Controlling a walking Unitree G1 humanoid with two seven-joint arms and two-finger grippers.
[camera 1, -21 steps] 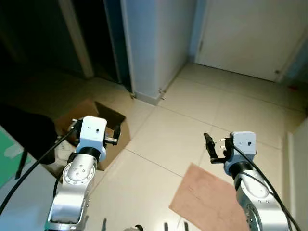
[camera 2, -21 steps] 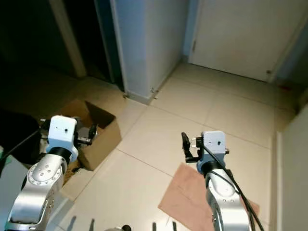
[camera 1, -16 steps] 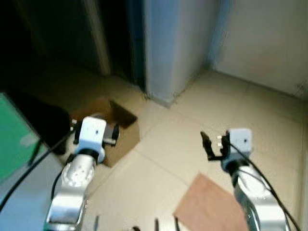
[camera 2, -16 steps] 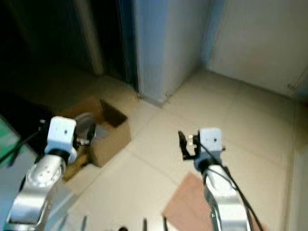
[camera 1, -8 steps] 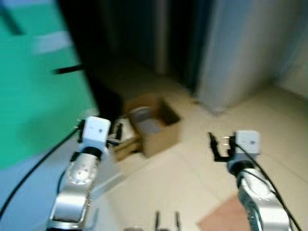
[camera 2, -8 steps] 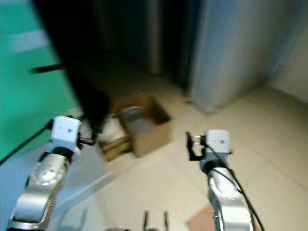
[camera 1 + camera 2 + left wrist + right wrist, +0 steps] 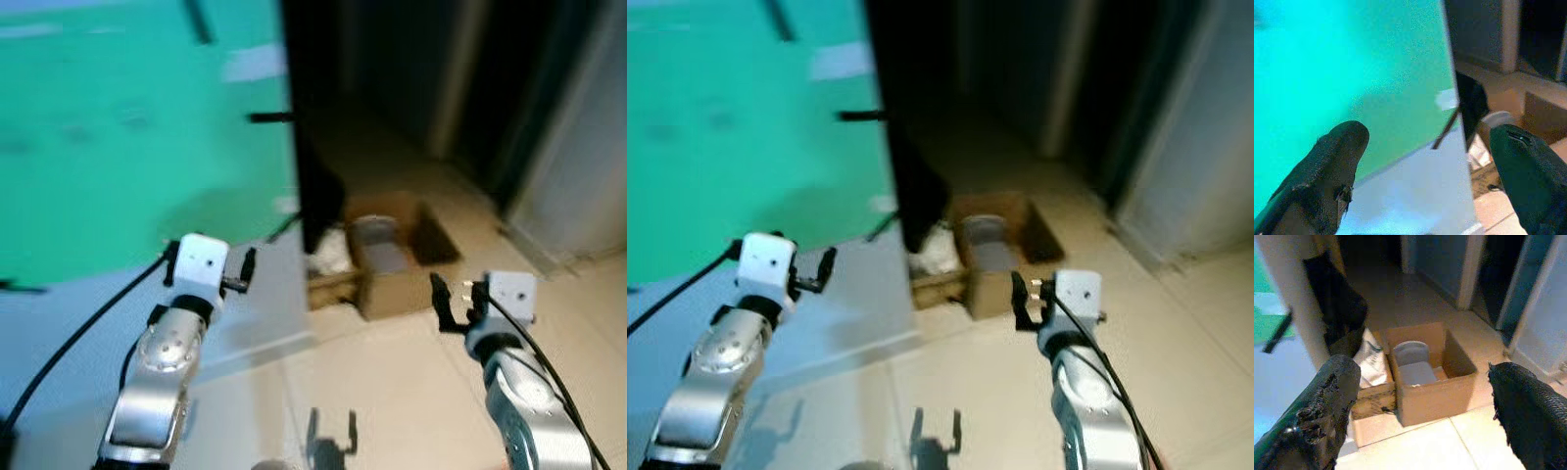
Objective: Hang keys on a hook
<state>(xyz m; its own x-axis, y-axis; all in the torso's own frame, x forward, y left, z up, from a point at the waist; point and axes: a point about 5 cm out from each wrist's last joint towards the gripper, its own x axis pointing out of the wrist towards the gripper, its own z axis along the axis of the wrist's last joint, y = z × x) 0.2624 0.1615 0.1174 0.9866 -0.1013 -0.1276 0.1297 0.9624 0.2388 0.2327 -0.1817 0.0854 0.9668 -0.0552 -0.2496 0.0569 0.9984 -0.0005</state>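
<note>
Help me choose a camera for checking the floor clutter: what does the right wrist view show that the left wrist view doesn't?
Right wrist, not left: a fuller view of the open inside of the cardboard box, the grey container in it and the white bag beside it, and the right gripper, open. Left wrist, not right: the wide face of the green panel with a white patch, and the left gripper, open. Both: the black object hanging at the panel's edge, and pale floor tiles.

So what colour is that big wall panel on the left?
Bright green wall panel, with a pale blue-white band below; the left wrist view shows it best.
</note>
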